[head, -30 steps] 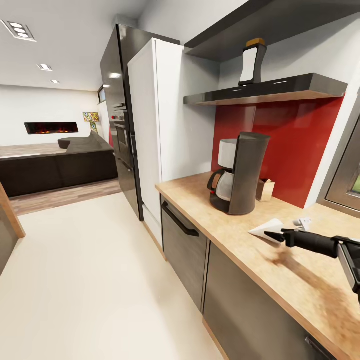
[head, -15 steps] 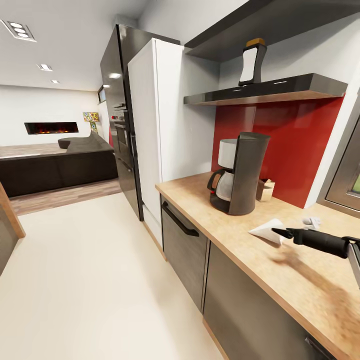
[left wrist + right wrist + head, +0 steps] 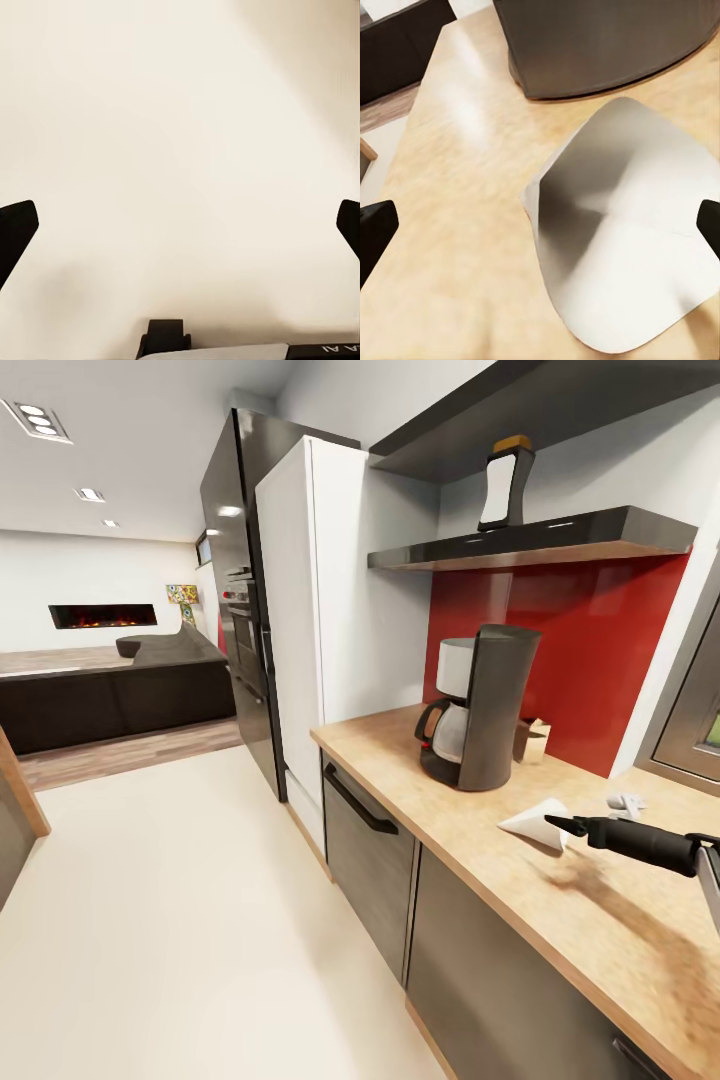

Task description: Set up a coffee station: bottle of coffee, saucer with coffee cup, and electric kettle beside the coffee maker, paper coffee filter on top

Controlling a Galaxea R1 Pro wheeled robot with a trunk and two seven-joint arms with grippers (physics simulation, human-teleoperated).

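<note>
Head view: coffee maker sits on the bench, the bottle of coffee is up on the shelf, and the right tool pokes at the paper coffee filter. Left wrist: left tool spread wide over pale floor. Right wrist: tool released, filter lying on its side beside the coffee maker's base.

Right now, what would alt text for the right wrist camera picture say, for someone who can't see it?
A white paper coffee filter lies on its side on the light-wood countertop, between the two spread black fingers of the robot's right hand. Beyond it stands the dark rounded base of the coffee maker.
</note>
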